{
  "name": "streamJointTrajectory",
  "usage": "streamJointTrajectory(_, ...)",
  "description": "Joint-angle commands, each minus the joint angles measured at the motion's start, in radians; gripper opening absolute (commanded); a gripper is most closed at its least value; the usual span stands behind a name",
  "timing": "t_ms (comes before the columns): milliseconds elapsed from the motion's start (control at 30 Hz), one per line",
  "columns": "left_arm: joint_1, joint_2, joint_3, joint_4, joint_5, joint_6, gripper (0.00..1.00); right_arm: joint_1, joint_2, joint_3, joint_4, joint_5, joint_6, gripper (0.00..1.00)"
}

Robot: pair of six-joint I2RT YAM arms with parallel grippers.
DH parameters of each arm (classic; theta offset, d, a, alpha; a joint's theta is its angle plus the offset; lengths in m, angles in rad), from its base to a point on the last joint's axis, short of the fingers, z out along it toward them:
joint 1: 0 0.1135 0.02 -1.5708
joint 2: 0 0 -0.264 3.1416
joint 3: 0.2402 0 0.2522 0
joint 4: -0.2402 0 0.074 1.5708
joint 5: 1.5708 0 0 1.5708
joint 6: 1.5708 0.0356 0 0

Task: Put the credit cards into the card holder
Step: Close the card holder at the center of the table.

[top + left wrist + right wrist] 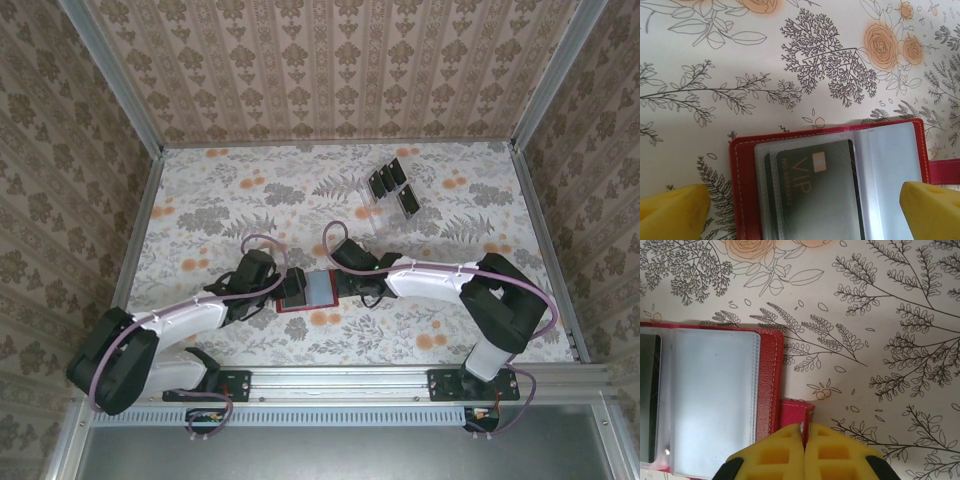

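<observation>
The card holder point(742, 195) is red; the table point(740, 50) bears grey-and-orange flowers.

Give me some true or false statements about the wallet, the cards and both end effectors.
1. The wallet lies open. True.
2. The right end effector is open. False: it is shut on the wallet's tab.
3. A card sits inside the wallet. True.
4. The left end effector is shut. False: it is open, straddling the wallet.
5. More cards stand in the clear rack. True.
</observation>
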Motion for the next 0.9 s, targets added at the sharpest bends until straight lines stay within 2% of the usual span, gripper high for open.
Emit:
streamJointTrajectory(0, -0.015, 0.028, 0.004, 0.041, 0.012, -0.015, 1.00, -0.007, -0.012, -0.019, 0.015, 0.004, 0.012, 0.03)
streamJointTrajectory(433, -0.059, 0.070, 0.051, 0.084, 0.010, -0.022, 1.00, -0.019, -0.035, -0.062, 0.077, -0.053, 0.042, 0.00)
streamJointTrajectory(633, -0.086, 0.005, 0.048, 0.082, -0.025, -0.049, 1.00, -0.033, -0.035, -0.078, 0.111, -0.086, 0.054, 0.00)
streamJointTrajectory(867, -0.149, -0.120, 0.033, 0.057, -0.124, -0.087, 1.00, -0.057, -0.029, -0.103, 0.166, -0.130, 0.072, 0.00)
